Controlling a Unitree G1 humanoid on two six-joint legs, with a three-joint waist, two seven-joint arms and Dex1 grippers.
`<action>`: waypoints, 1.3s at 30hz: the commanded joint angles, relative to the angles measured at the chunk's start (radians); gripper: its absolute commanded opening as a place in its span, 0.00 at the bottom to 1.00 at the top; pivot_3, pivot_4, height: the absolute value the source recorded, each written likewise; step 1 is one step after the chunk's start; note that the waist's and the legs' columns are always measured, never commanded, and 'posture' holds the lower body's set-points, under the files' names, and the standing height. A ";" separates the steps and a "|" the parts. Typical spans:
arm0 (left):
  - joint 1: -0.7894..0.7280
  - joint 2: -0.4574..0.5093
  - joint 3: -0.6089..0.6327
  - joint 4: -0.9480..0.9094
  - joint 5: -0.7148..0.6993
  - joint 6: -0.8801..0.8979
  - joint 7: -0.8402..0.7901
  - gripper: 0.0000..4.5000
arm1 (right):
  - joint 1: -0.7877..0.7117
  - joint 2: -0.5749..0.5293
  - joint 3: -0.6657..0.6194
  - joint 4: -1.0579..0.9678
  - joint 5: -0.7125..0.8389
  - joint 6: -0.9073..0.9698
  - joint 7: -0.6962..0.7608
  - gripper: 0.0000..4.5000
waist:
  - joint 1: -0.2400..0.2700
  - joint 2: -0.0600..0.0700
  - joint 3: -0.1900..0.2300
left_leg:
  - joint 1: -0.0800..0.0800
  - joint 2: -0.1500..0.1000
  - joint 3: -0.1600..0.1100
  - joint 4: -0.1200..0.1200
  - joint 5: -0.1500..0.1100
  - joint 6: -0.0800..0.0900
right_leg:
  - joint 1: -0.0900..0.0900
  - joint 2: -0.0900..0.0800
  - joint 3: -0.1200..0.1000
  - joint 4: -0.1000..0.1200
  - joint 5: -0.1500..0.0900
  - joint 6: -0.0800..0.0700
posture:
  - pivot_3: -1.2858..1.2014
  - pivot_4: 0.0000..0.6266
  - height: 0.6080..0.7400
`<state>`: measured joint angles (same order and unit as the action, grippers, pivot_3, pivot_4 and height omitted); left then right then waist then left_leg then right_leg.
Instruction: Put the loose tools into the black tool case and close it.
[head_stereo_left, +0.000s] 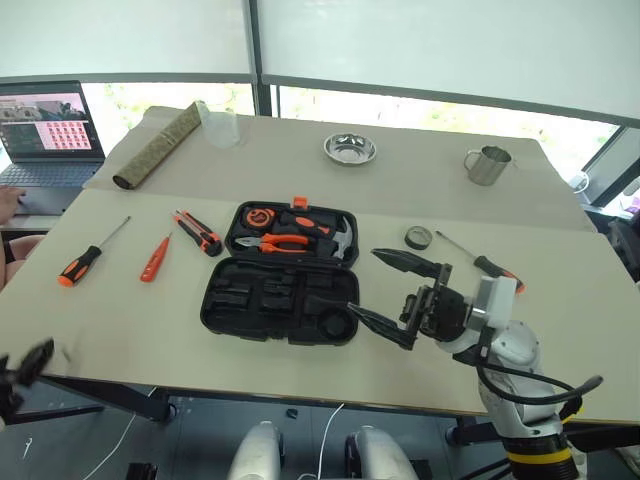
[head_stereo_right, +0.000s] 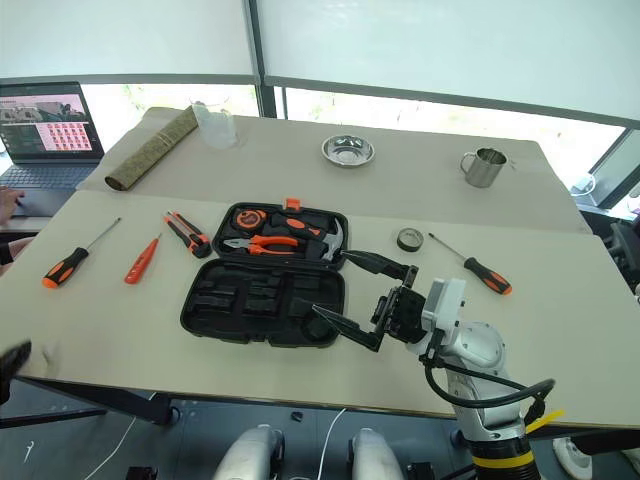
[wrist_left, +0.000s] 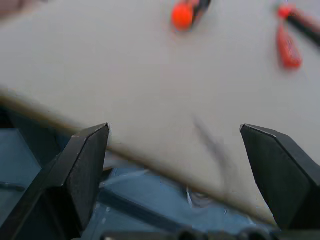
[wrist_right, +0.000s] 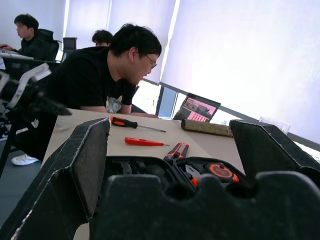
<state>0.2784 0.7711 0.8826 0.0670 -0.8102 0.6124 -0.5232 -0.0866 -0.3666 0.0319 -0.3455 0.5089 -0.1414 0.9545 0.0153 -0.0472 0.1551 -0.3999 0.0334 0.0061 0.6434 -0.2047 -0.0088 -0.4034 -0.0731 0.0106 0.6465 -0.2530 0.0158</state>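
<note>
Five tools lie loose on the bench (head_stereo_left: 120, 330) around the open case (head_stereo_left: 280, 298). Both pincers, left (wrist_left: 175, 165) and right (head_stereo_left: 385, 295), spread, empty. Screwdriver (head_stereo_left: 85, 260): light, stiff; pinch handle.

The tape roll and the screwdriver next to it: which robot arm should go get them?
Probably the right. The open right gripper hovers over the tool case, close to the tape roll and screwdriver. The left gripper hangs at the table's front edge, near the opposite end.
</note>
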 joint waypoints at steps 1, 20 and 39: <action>-0.196 0.155 -0.126 0.139 0.073 0.121 0.060 1.00 | 0.002 -0.011 0.005 -0.031 -0.009 0.008 -0.015 0.99 | -0.001 0.000 -0.001 | 0.000 0.000 0.001 0.000 0.000 0.000 | 0.000 0.000 0.000 0.000 0.000 0.000 | 0.52 0.24 1.00; -0.994 0.206 -0.626 1.092 0.578 -0.311 -0.119 0.85 | 0.079 -0.109 -0.067 -0.075 -0.021 0.038 -0.066 1.00 | -0.027 -0.002 -0.002 | -0.006 0.003 0.009 0.000 -0.001 -0.001 | -0.004 0.009 0.004 0.001 0.003 -0.003 | 0.52 0.24 1.00; -0.881 0.129 -0.602 0.556 0.407 -0.649 -0.779 0.20 | 0.121 -0.260 -0.179 -0.053 0.050 0.055 0.038 1.00 | -0.009 -0.003 -0.001 | -0.006 0.001 0.010 0.001 -0.001 -0.001 | -0.002 0.005 0.004 0.001 0.003 -0.003 | 0.52 0.24 1.00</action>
<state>-0.6287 0.9316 0.3549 0.7787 -0.3928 -0.0196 -1.1987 0.0290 -0.5898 -0.0983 -0.3997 0.5238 -0.0952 0.9452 0.0058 -0.0498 0.1545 -0.4051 0.0338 0.0165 0.6441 -0.2055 -0.0101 -0.4049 -0.0696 0.0146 0.6476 -0.2496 0.0134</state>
